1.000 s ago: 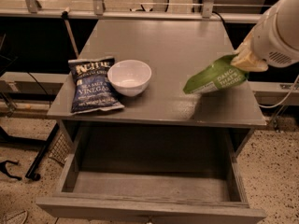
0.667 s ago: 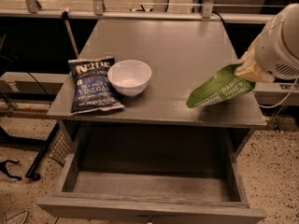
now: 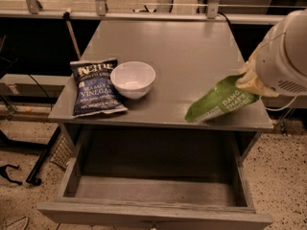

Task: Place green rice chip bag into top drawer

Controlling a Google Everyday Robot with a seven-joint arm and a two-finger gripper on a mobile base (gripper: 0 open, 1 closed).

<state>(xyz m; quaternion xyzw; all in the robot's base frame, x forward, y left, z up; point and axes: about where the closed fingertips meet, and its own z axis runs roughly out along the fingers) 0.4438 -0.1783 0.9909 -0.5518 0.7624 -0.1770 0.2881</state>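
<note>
The green bag [image 3: 218, 101] is clamped by its corner in the gripper [image 3: 249, 80], over the front right edge of the table [image 3: 182, 47]. If it is let go too soon, the open drawer [image 3: 153, 216] could be missed.

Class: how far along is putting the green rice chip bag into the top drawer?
Done: top drawer open. In hand: gripper, at right, grips green rice chip bag over the table near its front right corner. Left: move it over the drawer, release.
</note>
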